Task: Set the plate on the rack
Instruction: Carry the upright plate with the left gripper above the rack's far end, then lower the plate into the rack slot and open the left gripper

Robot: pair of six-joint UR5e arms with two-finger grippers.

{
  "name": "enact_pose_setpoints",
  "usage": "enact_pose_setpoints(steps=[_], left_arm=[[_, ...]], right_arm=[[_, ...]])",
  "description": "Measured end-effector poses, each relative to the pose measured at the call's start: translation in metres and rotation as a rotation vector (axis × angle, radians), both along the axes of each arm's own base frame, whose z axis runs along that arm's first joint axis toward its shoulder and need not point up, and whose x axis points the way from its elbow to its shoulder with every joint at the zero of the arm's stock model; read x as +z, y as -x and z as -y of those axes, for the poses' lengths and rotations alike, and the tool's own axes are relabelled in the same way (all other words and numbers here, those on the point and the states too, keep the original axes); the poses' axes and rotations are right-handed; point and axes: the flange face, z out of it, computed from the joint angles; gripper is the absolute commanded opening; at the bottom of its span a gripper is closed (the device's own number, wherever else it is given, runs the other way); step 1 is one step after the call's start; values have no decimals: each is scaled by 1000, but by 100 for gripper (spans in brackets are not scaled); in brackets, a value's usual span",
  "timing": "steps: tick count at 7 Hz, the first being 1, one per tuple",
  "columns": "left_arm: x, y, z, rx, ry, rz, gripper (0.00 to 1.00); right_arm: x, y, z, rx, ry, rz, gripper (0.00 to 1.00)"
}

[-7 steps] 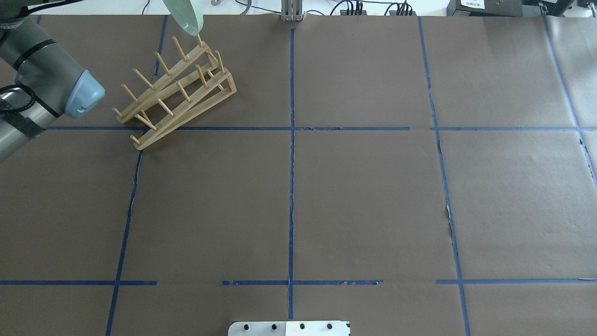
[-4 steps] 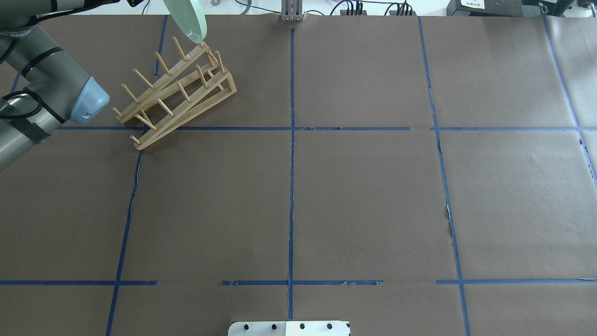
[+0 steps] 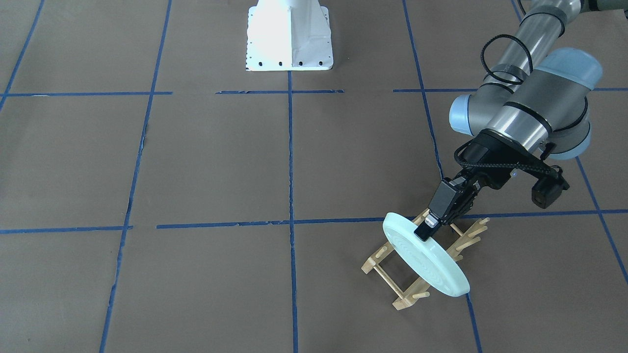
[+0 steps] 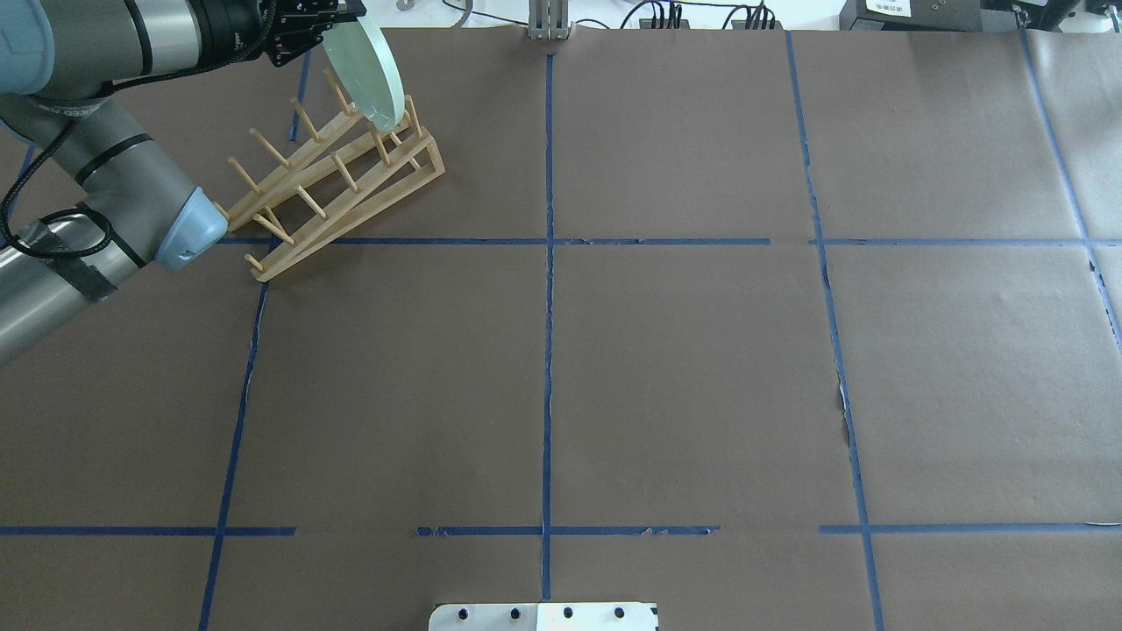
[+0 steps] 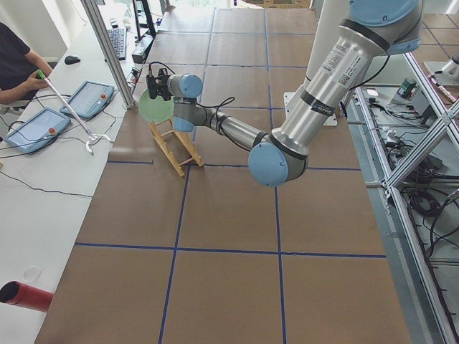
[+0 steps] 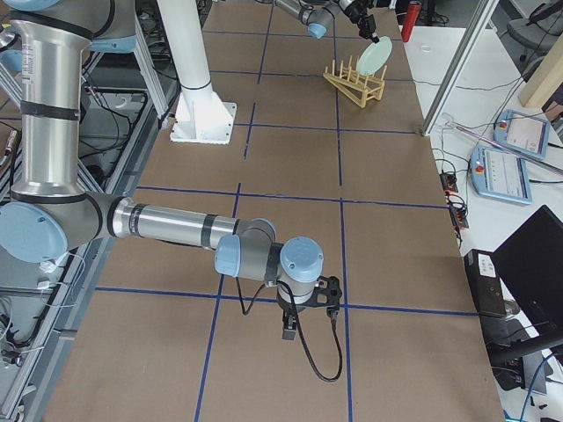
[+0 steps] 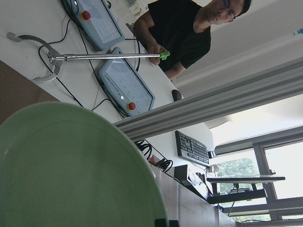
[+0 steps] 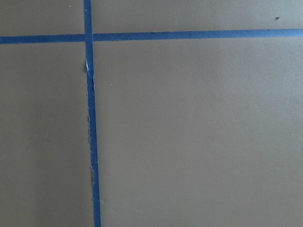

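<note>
**A:** What's the layout, starting big?

**B:** The brown counter (image 4: 684,368) carries the rack (image 4: 294,256). The rack sits straight beneath the left gripper (image 3: 423,234), and its long rails run back from there towards that arm's own base.

**A:** And the plate?

**B:** The plate (image 3: 431,264) hangs below the gripper, on edge and tilted. Its face lies across the rails at the rack's outer end. I can't tell whether its lower rim touches the pegs yet.

**A:** How is it held?

**B:** The left gripper is pinched narrow on the plate's upper rim, with one finger (image 3: 428,226) showing on the near face.

**A:** So what's the next move?

**B:** I'd say straight down, keeping the plate square to the rails so the rim drops between two peg pairs.

**A:** And the other arm?

**B:** The right gripper (image 6: 288,332) is well apart, low over bare counter. I can't tell how wide it stands.
</note>
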Motion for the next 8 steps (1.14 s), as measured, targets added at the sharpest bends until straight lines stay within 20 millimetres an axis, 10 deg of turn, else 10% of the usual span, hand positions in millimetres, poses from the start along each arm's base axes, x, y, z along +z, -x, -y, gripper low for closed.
enact_pose_setpoints(steps=[3, 6, 8], left_arm=[[16, -14, 3, 0, 0, 42, 4], [22, -26, 2, -12, 4, 48, 100], [19, -25, 1, -13, -1, 45, 100]], right_arm=[[0, 0, 0, 0, 0, 0, 100], [0, 0, 0, 0, 0, 0, 100], [0, 0, 0, 0, 0, 0, 100]])
